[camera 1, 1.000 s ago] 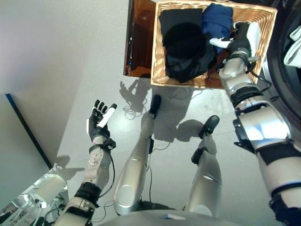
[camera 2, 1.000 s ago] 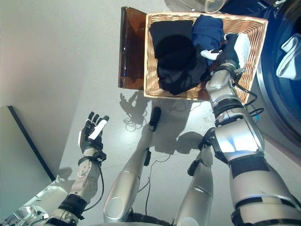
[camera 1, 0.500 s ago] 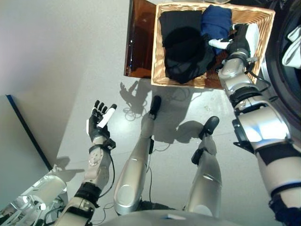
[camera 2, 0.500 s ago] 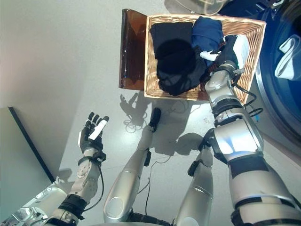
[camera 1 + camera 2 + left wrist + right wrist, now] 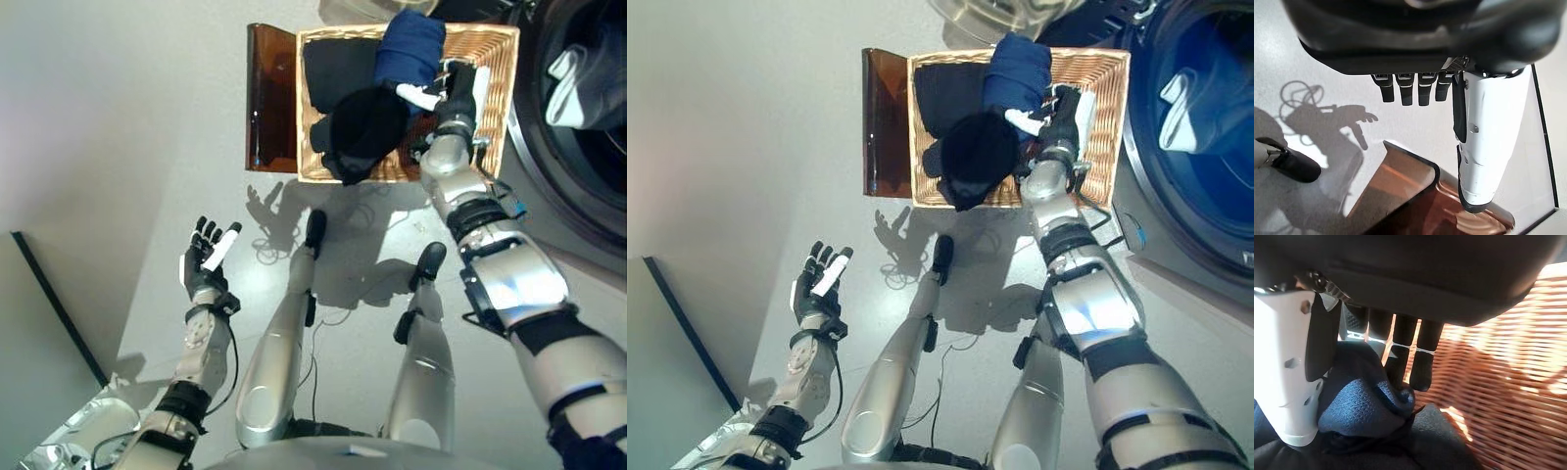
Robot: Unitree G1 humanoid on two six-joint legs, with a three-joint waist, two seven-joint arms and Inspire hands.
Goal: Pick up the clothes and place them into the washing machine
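Fingers [image 5: 1400, 367] of the right hand [image 5: 458, 90] pinch the navy garment [image 5: 409, 47] inside the wicker basket [image 5: 498, 98], upper centre, beside black clothes [image 5: 353, 117]. Left hand [image 5: 204, 262] hangs released, lower left.

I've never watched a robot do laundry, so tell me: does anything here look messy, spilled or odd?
Nothing is spilled. The wicker basket sits beside the washing machine. The one untidy thing: black clothes bulge over its near rim. The right robot hand pinches the blue garment; the left robot hand hangs open, empty.
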